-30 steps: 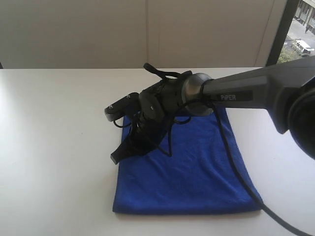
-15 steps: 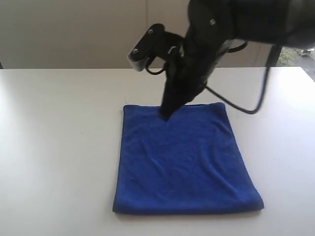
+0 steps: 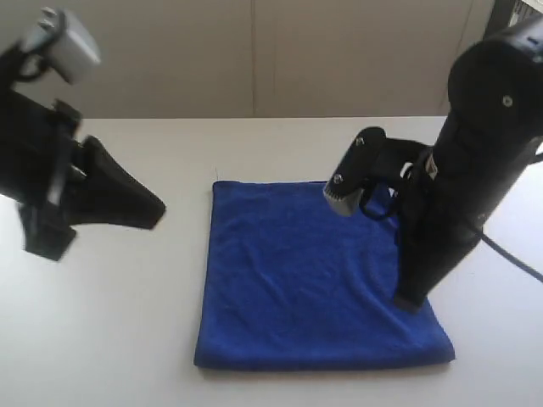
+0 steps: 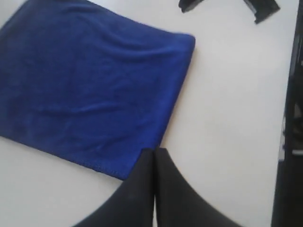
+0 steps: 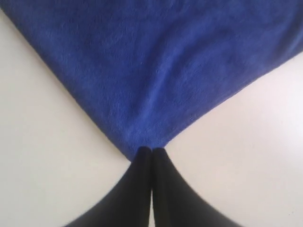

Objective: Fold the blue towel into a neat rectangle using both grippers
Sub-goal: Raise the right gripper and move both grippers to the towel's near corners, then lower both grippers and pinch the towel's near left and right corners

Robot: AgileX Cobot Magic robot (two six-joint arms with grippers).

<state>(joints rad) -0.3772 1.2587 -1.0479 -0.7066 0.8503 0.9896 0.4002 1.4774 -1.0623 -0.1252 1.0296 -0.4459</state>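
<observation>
Exterior view: the blue towel (image 3: pixel 305 280) lies flat in the middle of the white table (image 3: pixel 110 339). Half a second ago a single arm pointed at its far edge. Now the right claw (image 3: pixel 407 302) points down at the towel's right edge, and the left claw (image 3: pixel 158 211) has come in on the left, clear of the cloth.

Left wrist view: the left claw's fingers (image 4: pixel 142 189) are pressed together, tip over the towel's edge. Black parts (image 4: pixel 227 5) lie beyond the towel.

Right wrist view: these fingers (image 5: pixel 137 189) are closed too, tip at a towel corner, with nothing visible between them.

Exterior overview, wrist close-ups, shared towel (image 3: pixel 297 280)
</observation>
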